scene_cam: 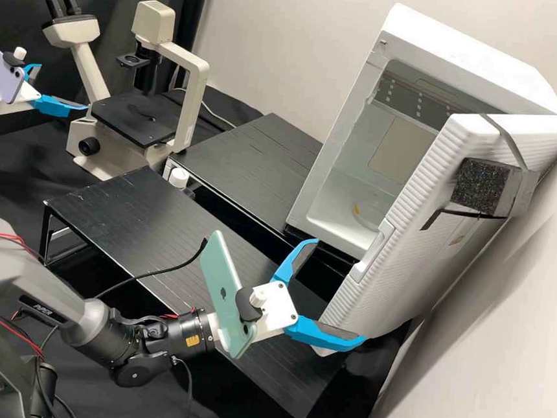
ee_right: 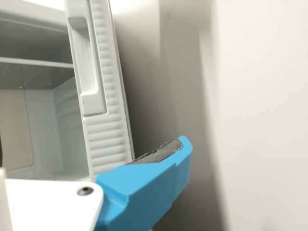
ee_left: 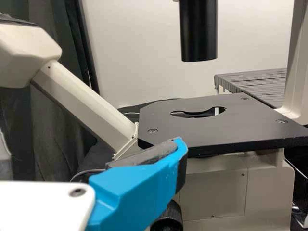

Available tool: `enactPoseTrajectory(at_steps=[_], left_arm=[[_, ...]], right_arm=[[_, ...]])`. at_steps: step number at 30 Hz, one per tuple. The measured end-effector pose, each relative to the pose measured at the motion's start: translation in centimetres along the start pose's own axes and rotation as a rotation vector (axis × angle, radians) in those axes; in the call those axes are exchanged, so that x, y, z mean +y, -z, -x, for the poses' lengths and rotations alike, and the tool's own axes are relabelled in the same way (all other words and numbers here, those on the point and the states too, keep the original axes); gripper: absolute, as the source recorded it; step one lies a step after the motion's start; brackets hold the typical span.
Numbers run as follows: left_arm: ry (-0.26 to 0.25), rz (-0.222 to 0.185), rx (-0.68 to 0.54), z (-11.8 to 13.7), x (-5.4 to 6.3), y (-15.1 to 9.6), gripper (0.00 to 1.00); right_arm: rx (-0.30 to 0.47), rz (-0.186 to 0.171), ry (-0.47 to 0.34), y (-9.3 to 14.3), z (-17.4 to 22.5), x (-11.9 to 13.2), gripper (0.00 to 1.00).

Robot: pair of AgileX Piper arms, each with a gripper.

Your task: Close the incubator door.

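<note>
In the high view, the white incubator (scene_cam: 474, 57) has its door (scene_cam: 412, 247) standing wide open towards the wall. My right gripper (scene_cam: 341, 290) is open at the door's lower front corner, one finger overlapping that corner; I cannot tell whether they touch. In the right wrist view, the door's ribbed edge (ee_right: 106, 137) rises behind my right gripper (ee_right: 92, 143), whose visible fingertip reaches past it on the wall side. Over by the microscope is my left gripper (scene_cam: 63, 88), open and holding nothing. The left wrist view has my left gripper (ee_left: 91, 144) in front of the microscope stage.
The beige microscope (scene_cam: 189, 77) stands at the back left. Black slatted platforms (scene_cam: 141, 223) lie between it and the incubator. A pale wall (scene_cam: 493, 358) runs close behind the open door. Inside the incubator is a clear rounded item (scene_cam: 370, 212).
</note>
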Motion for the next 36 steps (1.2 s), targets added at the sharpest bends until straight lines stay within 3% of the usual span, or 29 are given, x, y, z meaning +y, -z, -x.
enactPoseTrajectory(at_steps=[11, 19, 25, 30, 36], left_arm=[[0.0, 0.0, 0.0, 0.0, 0.0, 0.0, 1.0], [0.0, 0.0, 0.0, 0.0, 0.0, 0.0, 1.0], [0.0, 0.0, 0.0, 0.0, 0.0, 0.0, 1.0], [0.0, 0.0, 0.0, 0.0, 0.0, 0.0, 1.0], [0.0, 0.0, 0.0, 0.0, 0.0, 0.0, 1.0]], right_arm=[[-0.05, 0.037, 0.084, -1.0, -2.9, -3.8, 1.0], [-0.044, -0.012, 0.073, 0.0, -3.0, -4.0, 1.0], [-0.007, -0.102, 0.128, 1.9, -2.3, -4.5, 1.0], [0.053, -0.143, 0.234, 3.6, -1.7, -6.1, 1.0], [0.232, -0.134, 0.356, 7.1, -1.9, -8.1, 1.0]])
